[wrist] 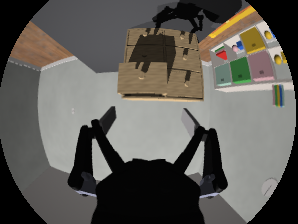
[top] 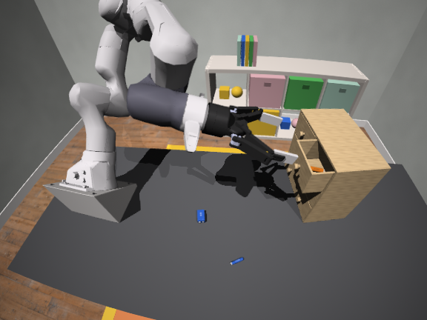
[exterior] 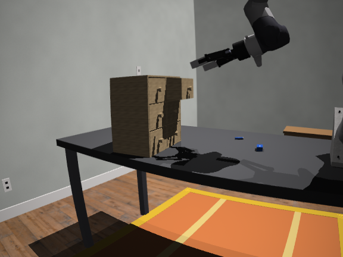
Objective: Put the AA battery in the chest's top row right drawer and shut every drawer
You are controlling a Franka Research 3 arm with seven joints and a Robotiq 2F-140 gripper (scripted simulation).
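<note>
Orange battery (top: 316, 169) in open drawer (top: 313, 181)

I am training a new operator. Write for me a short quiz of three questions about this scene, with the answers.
1. True or false: the jaws hold the AA battery.
2. Which drawer of the chest stands open? A) top right B) middle left C) none
3. The thing lying in the open drawer is coloured ____.
Key: 1 false; 2 A; 3 orange.
</note>
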